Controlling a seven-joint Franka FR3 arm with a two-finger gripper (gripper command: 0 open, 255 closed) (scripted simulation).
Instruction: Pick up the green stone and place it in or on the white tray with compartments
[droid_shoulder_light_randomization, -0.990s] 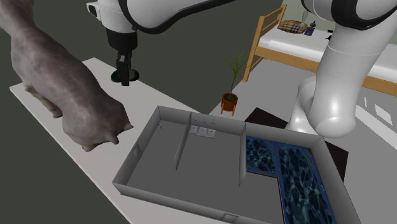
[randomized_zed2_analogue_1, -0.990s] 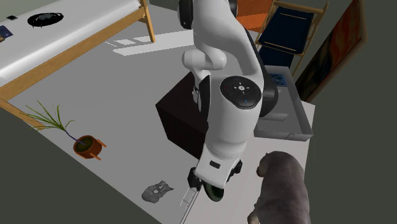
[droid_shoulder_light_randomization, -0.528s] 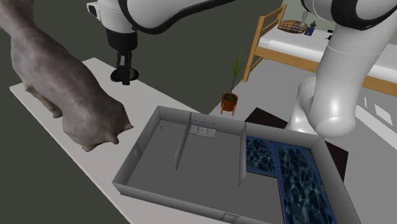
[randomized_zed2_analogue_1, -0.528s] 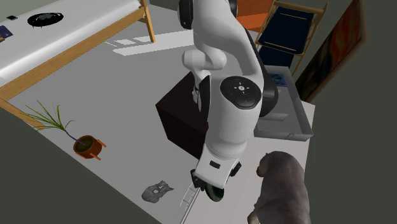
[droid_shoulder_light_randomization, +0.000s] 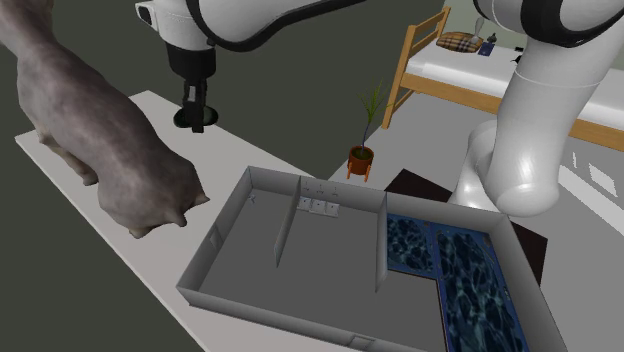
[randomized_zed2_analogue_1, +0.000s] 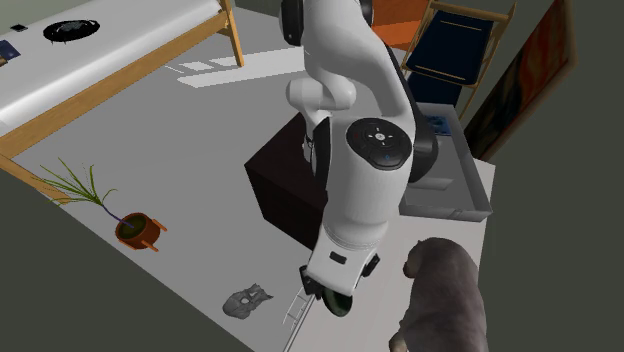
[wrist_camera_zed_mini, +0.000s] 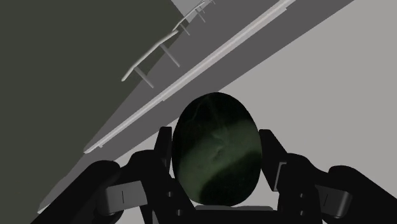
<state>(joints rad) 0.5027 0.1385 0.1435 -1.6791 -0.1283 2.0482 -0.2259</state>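
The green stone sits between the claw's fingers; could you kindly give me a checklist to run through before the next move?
1. Claw shut on the green stone: ok, both fingers clasp its sides.
2. Stone centred between the fingers: ok.
3. Stone lifted off the table: cannot tell.
4. Compartment tray ready: ok, its large compartment nearest the stone is bare.
5. Route to the tray free: cannot tell; the grey animal figure has its head close beside it.
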